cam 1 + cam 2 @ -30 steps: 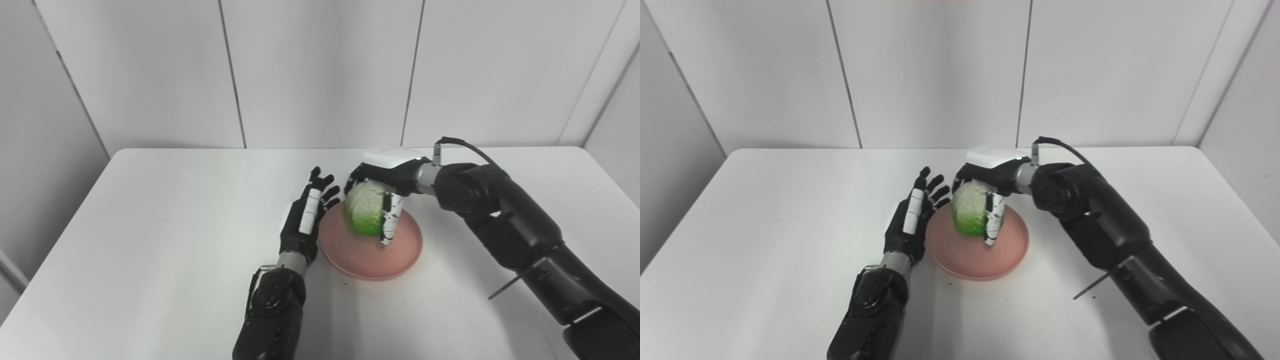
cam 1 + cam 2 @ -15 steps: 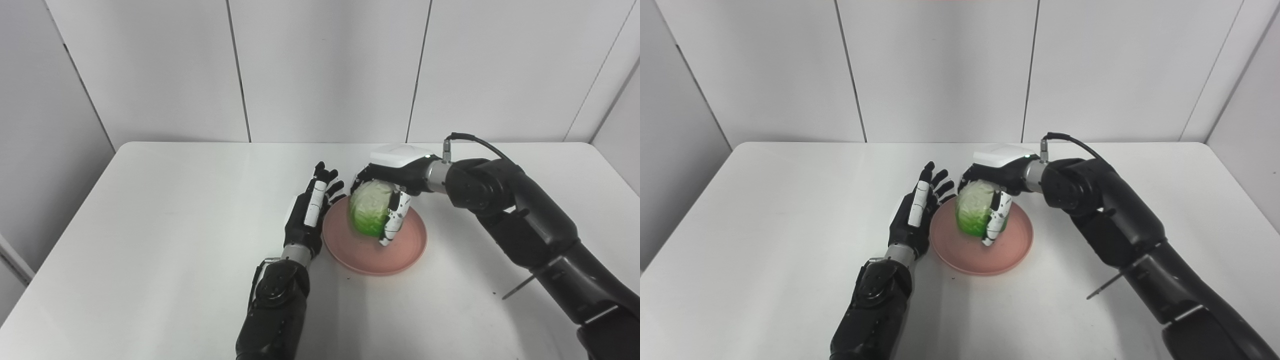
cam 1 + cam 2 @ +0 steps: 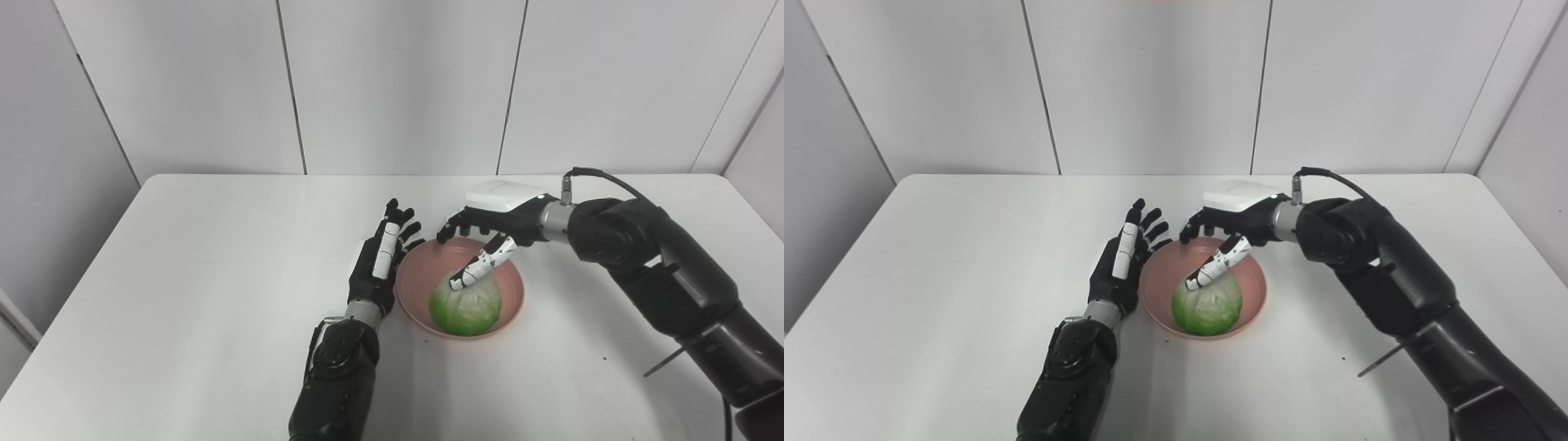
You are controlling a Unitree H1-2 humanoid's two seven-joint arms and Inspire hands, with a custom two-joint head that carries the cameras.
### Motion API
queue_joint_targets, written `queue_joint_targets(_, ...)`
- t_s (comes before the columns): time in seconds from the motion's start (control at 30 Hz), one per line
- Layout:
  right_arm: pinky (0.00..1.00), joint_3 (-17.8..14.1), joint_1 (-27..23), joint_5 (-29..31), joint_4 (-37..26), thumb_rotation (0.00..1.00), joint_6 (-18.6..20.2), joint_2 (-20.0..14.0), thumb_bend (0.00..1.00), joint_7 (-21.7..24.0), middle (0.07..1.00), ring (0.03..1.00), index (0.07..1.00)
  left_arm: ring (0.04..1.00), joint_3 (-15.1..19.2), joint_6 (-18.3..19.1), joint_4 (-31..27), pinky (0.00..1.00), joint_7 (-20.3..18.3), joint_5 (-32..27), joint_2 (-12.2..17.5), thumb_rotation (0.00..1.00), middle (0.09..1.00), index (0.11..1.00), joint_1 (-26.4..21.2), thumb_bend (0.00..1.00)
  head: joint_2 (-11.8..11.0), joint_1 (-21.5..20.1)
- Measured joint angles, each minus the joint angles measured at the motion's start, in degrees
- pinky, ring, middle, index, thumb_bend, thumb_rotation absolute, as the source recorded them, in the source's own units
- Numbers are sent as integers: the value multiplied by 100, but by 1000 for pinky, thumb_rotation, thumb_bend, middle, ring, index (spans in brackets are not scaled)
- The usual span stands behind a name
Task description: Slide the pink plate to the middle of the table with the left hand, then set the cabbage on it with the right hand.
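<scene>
The pink plate (image 3: 416, 272) lies near the middle of the white table (image 3: 184, 275). A green cabbage (image 3: 465, 306) rests on its near half. My right hand (image 3: 490, 226) hovers over the plate's far side, open, fingers spread; its thumb reaches down close to the top of the cabbage. My left hand (image 3: 380, 263) stands open and upright against the plate's left rim, holding nothing. In the right eye view the cabbage (image 3: 1208, 306) sits on the plate (image 3: 1157, 282) the same way.
White wall panels stand behind the table's far edge (image 3: 429, 176). A few dark specks (image 3: 603, 358) dot the tabletop at the front right. My right forearm (image 3: 674, 288) crosses the table's right side.
The right hand opened and let go of the cabbage, which dropped onto the plate's near half. That hand drew back a little to the right. The left hand stayed put.
</scene>
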Motion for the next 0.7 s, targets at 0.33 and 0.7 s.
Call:
queue_joint_targets(0.33,545,-625,16,485,-203,681,-10,-203,945,-166,707,651,715,921,91,-235,204,867,-103,-72,4,812,951,982,-61,951,-202,-211)
queue_joint_targets(0.7,703,-3201,1095,2765,385,949,892,1158,910,-1976,832,763,852,924,408,-406,227,883,30,-333,-97,837,941,988,-92,970,-387,-211)
